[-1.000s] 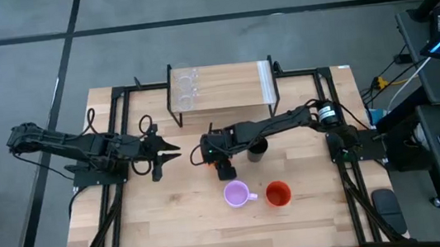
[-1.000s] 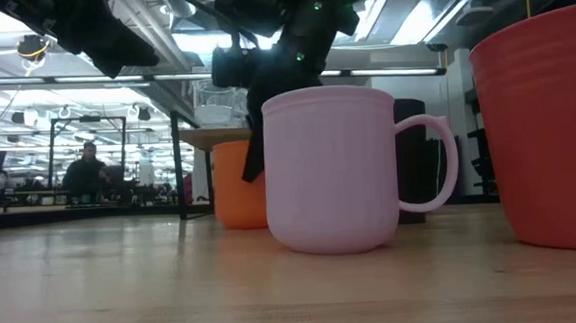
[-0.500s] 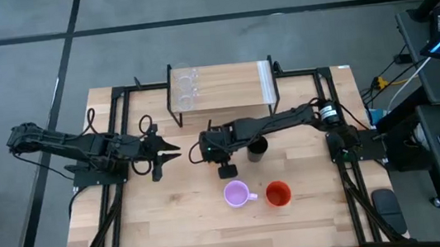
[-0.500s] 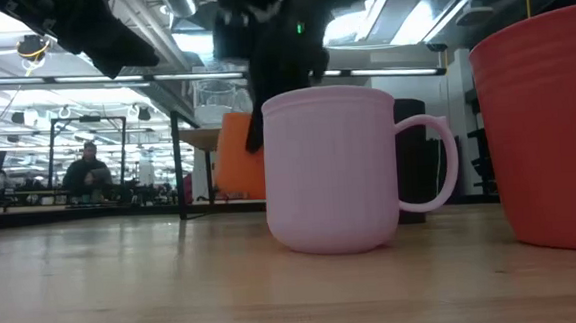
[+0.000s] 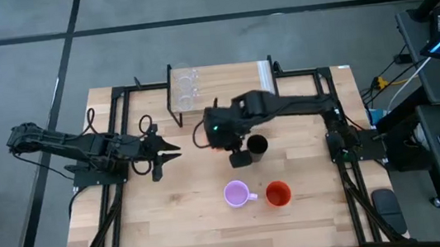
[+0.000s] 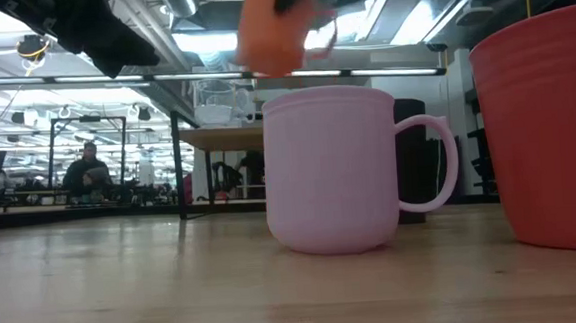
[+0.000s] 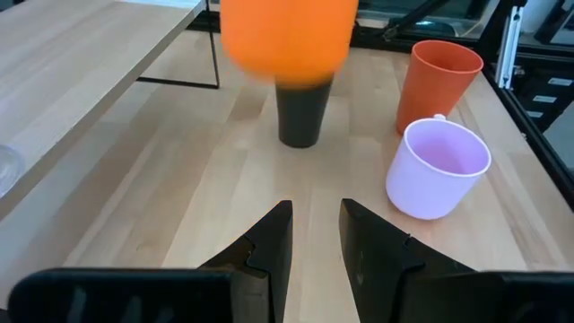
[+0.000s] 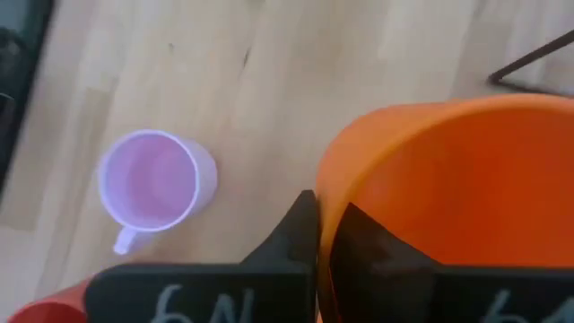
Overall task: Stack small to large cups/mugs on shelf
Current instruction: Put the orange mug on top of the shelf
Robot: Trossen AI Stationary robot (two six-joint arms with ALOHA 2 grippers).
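Orange mug (image 8: 448, 188) is hanging above the bench middle, its rim pinched by the right gripper (image 8: 323, 235), near the shelf (image 5: 223, 81). It needs lowering level beside the glass cups (image 5: 186, 88). Left gripper (image 7: 314, 235) is waiting, slightly parted, holding nothing.

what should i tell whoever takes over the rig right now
Right gripper: shut on the orange mug's rim, holding it in the air near the shelf.
Left gripper: waits open at table left, holding nothing.
Done: three glass cups sit on one end of the shelf.
Left: set the orange mug down next, then the lilac mug, black cup and red cup, all on the shelf.
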